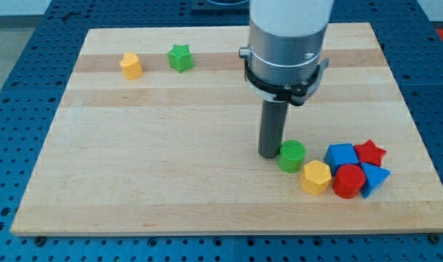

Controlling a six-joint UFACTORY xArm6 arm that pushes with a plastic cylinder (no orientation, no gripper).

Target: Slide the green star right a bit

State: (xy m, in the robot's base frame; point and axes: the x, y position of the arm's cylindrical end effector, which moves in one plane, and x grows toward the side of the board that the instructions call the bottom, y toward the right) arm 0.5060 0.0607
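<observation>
My tip (270,154) rests on the table (170,175), touching the left side of the green cylinder (292,156). There is no claw here, only the rod, so nothing can be gripped. The green star (180,57) lies far from my tip, toward the view's top left, beside the yellow block (132,65). To push it right, I judge my tip must first come to its left side.

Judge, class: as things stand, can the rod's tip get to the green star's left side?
Probably yes. My tip sits beside the green cylinder, with bare board toward the green star; only the yellow block stands left of it, apart.
</observation>
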